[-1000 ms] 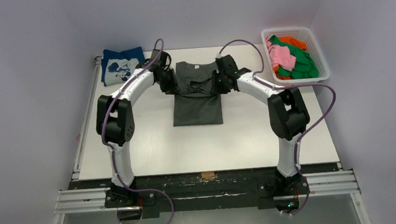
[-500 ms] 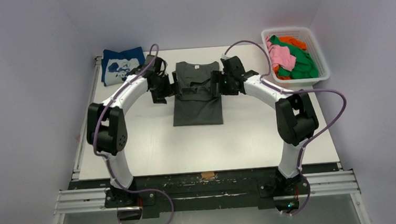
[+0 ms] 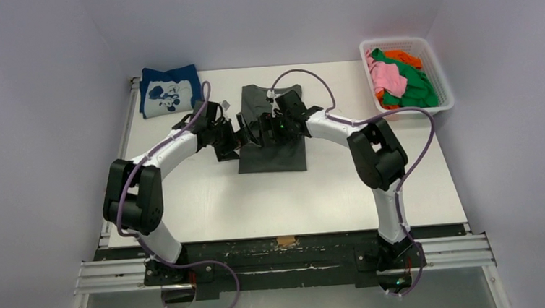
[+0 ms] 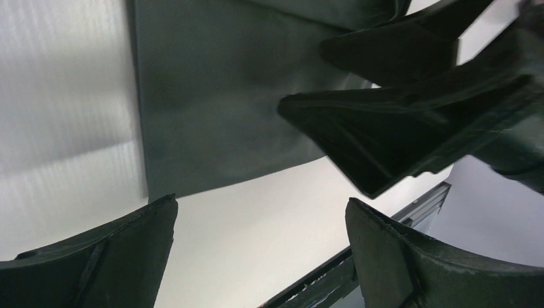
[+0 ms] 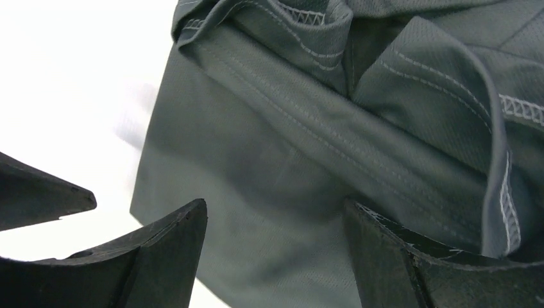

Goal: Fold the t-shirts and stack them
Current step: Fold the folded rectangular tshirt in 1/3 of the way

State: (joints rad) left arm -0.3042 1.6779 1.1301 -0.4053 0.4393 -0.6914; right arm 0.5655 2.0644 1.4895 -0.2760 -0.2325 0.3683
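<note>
dark grey t-shirt lies at the middle of the white table, narrowed to a long strip, its lower half flat, its upper half rumpled with sleeve seams bunched. left gripper sits at the shirt's left edge, raised over the table, fingers spread apart with nothing between them. right gripper is over the rumpled upper part, fingers likewise parted, cloth below them and not pinched. the two grippers are close beside each other. navy blue t-shirt with white print lies folded at the far left corner. white mesh basket at the far right holds pink, green and orange t-shirts in a heap.
</note>
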